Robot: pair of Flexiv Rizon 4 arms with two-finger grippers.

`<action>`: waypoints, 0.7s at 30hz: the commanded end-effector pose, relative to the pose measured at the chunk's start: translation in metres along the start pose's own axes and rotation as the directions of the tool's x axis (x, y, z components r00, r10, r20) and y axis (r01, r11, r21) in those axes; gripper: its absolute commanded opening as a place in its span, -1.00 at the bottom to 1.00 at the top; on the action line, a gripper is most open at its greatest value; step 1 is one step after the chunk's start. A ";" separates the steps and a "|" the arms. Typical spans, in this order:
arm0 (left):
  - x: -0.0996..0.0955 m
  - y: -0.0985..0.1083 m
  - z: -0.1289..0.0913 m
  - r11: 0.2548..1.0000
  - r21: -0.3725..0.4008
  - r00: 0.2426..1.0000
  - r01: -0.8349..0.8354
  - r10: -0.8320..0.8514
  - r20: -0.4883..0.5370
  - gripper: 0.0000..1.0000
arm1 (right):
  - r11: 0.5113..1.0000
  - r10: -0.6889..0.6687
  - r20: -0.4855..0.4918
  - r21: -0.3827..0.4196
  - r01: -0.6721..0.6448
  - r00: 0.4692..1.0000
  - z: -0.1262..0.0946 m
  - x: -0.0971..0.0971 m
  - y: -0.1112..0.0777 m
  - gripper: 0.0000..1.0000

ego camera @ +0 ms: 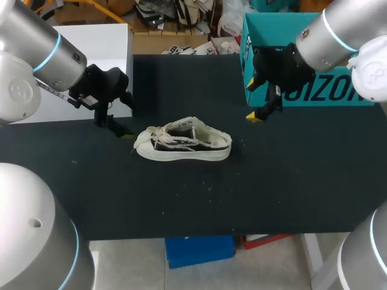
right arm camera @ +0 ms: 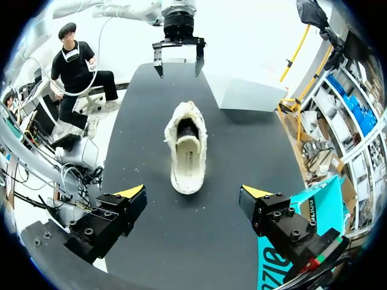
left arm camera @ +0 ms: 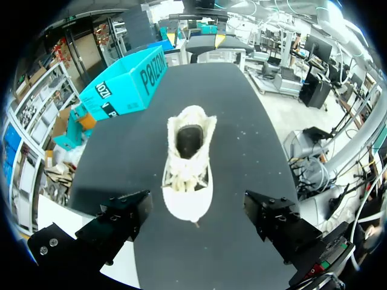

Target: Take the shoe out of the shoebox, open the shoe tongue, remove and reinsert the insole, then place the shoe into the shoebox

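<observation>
A cream low-top shoe [ego camera: 181, 144] with dark side panels stands on its sole mid-table, toe toward my left arm. My left gripper [ego camera: 115, 128] hangs open just off the toe, and in the left wrist view the shoe [left arm camera: 188, 163] lies straight ahead of that gripper [left arm camera: 196, 202]. My right gripper [ego camera: 260, 112] is open behind the heel, beside the teal shoebox [ego camera: 326, 90]. In the right wrist view the shoe [right arm camera: 187, 151] points away from this gripper [right arm camera: 193, 193], its mouth showing a pale insole [right arm camera: 188, 158], with the left gripper [right arm camera: 178, 57] beyond it. Neither gripper touches the shoe.
The black table top [ego camera: 272, 181] carries small pale crumbs around the shoe. A white box [ego camera: 109, 42] stands at the back left behind my left arm. The teal shoebox [left arm camera: 130, 81] takes up the back right corner.
</observation>
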State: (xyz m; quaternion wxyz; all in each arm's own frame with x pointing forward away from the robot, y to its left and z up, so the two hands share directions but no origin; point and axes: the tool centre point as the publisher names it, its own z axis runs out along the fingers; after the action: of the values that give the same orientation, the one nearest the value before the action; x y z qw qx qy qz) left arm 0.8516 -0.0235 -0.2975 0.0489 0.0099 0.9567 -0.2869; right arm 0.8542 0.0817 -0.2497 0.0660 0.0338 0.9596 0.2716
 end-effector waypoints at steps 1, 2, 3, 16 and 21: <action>0.001 0.001 0.000 1.000 0.003 1.000 -0.003 0.003 0.004 1.00 | 1.000 0.001 -0.006 0.005 -0.001 1.000 0.002 -0.003 0.002 1.00; 0.001 0.001 0.000 1.000 0.003 1.000 -0.003 0.003 0.004 1.00 | 1.000 0.001 -0.006 0.005 -0.001 1.000 0.002 -0.003 0.002 1.00; 0.001 0.001 0.000 1.000 0.003 1.000 -0.003 0.003 0.004 1.00 | 1.000 0.001 -0.006 0.005 -0.001 1.000 0.002 -0.003 0.002 1.00; 0.001 0.001 0.000 1.000 0.003 1.000 -0.003 0.003 0.004 1.00 | 0.949 0.093 0.066 -0.307 -0.068 0.994 0.034 -0.002 -0.008 1.00; 0.001 0.001 0.000 1.000 0.003 1.000 -0.003 0.003 0.004 1.00 | 0.925 0.096 0.072 -0.374 -0.062 0.993 0.040 -0.001 -0.004 1.00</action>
State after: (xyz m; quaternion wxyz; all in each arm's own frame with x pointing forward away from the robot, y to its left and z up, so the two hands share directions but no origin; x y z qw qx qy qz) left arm 0.8516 -0.0235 -0.2976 0.0488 0.0099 0.9567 -0.2869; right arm 0.8654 0.0982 -0.2770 0.0933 0.0764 0.9085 0.4001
